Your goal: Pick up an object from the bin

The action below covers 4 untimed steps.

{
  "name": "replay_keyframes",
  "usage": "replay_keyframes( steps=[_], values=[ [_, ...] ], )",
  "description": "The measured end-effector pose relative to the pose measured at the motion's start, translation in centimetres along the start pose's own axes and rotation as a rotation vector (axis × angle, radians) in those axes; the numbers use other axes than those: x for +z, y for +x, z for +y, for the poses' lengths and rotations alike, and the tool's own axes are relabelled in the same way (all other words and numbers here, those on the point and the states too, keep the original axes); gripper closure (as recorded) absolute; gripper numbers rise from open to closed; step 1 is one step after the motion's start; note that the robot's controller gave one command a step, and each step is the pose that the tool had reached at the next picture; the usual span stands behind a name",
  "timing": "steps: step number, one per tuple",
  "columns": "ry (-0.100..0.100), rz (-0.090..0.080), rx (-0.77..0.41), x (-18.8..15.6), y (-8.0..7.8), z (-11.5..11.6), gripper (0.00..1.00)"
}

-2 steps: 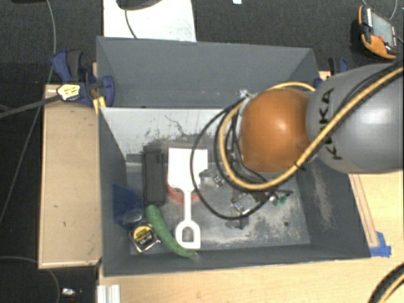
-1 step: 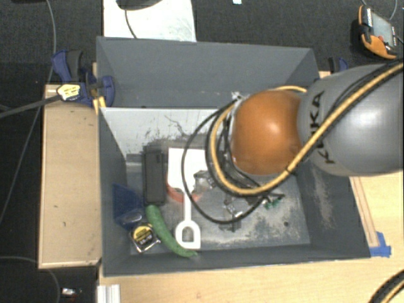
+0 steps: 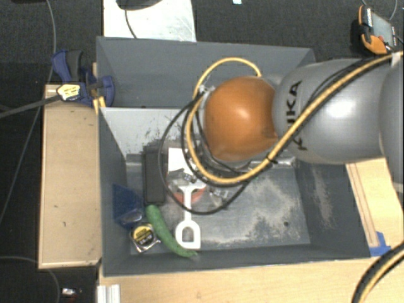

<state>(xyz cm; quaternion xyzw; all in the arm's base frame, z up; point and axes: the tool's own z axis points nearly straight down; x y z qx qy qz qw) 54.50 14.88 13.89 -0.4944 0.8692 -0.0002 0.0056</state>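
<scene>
Leftward, heap [image 3: 165, 232] beside bin wall [image 3: 108, 182].

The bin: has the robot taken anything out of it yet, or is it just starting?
Done: nothing looks lifted; the white handled tool, green pod, small yellow tape measure and blue piece all lie on the bin floor. In hand: the arm is down inside, its orange cover over the clutter beside the dark block. Left: gripping one thing and raising it out.

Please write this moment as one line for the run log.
arm: orange wrist cover over bin middle | nearest: white plastic looped tool, black rectangular block | lower-left: green curved pod, blue piece | hold: cannot tell
</scene>
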Motion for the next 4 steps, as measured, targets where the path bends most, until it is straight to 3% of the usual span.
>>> replay_keyframes(
  steps=[1,2,4],
  values=[
    [0.0,0.001,-0.095,6.8,-0.2,2.5,0.0],
    [-0.001,-0.002,-0.51,7.0,-1.8,-1.5,1.0],
    [-0.008,0.0,-0.508,5.5,-1.7,-1.3,1.0]
  ],
)
